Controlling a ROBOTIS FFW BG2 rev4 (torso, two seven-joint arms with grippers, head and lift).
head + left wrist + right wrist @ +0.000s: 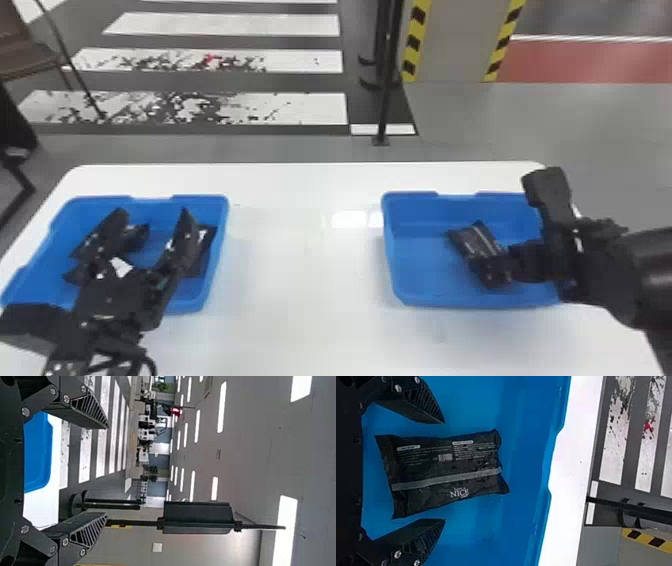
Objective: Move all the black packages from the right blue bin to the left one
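Note:
One black package (477, 239) lies in the right blue bin (425, 297). My right gripper (492, 272) is down in that bin at the package's near end. In the right wrist view the open right gripper (443, 471) has a finger on each side of the black package (447, 469), with gaps between. Several black packages (202, 250) lie in the left blue bin (217, 235). Over that bin my left gripper (152, 220) stands open, partly covering the packages. The left wrist view has the left gripper (107, 471) with its fingers wide apart and nothing between them.
Both bins stand on a white table (300, 280), with a wide stretch of tabletop between them. A thin black pole (387, 90) rises beyond the table's far edge. A chair (30, 55) stands at the far left.

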